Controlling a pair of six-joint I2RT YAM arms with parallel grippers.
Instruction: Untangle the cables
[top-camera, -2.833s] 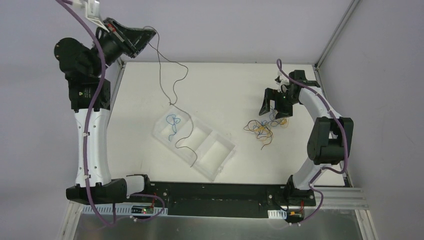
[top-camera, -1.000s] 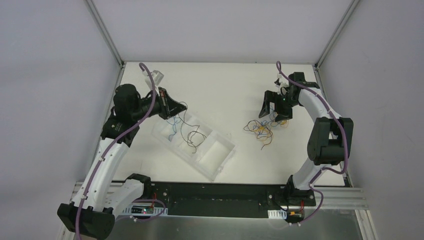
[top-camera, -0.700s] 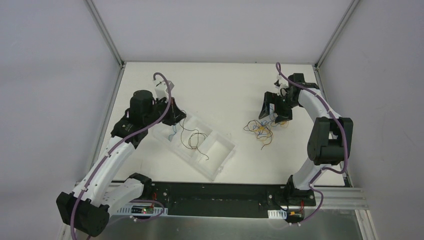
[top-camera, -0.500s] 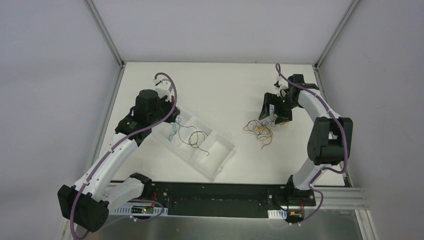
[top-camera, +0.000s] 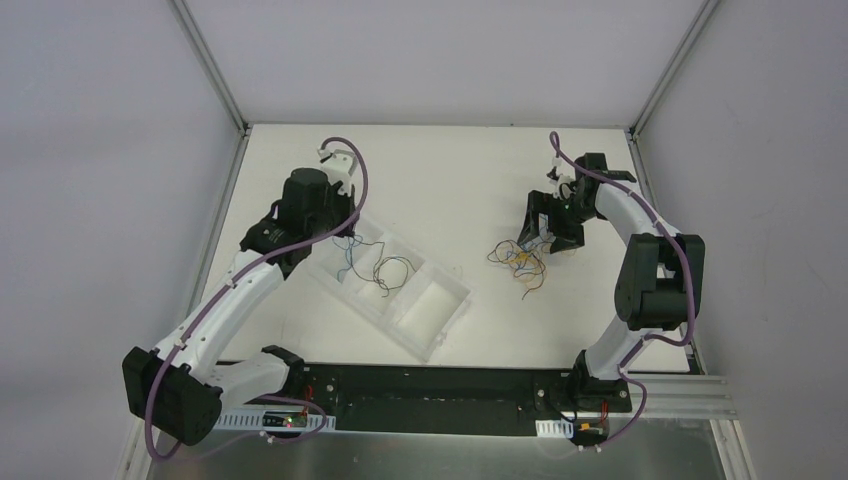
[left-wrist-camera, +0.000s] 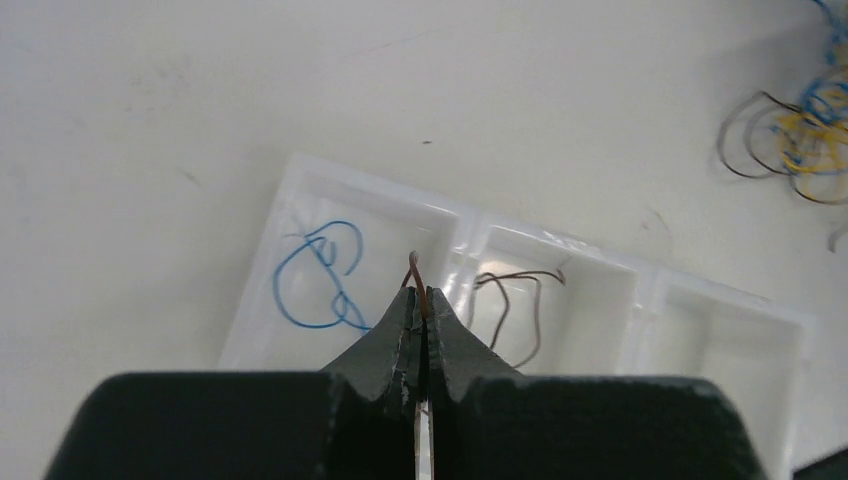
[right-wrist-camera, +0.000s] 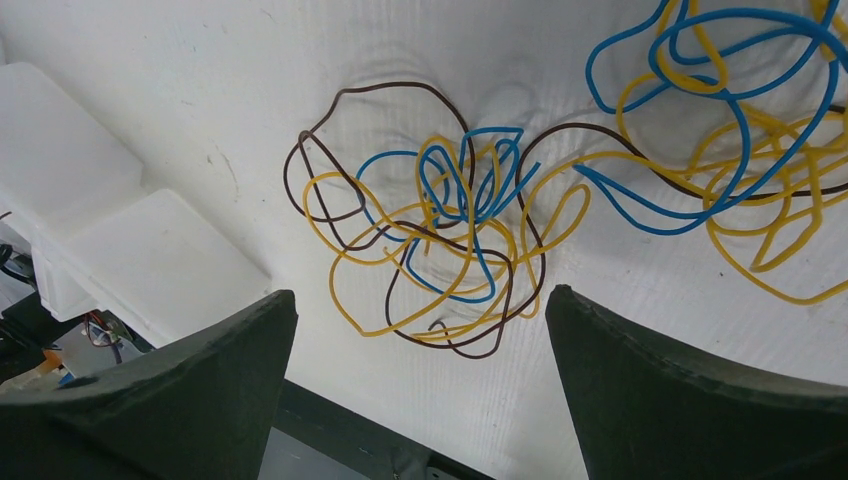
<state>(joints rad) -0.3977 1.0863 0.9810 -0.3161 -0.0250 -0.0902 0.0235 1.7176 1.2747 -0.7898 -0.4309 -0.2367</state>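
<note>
Left wrist: left claw (left-wrist-camera: 418, 297) pinches brown cable (left-wrist-camera: 510, 273); right claw (right-wrist-camera: 420, 295) wide over tangle (right-wrist-camera: 440, 250).

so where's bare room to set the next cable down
Free: the tray's end compartment nearest the tangle, and the table between tray and tangle. Crowded: under the right gripper; the other compartments hold the blue cable and brown cable.

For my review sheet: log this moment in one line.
left tool: shut on brown cable, over tray | right tool: open above cable tangle
</note>
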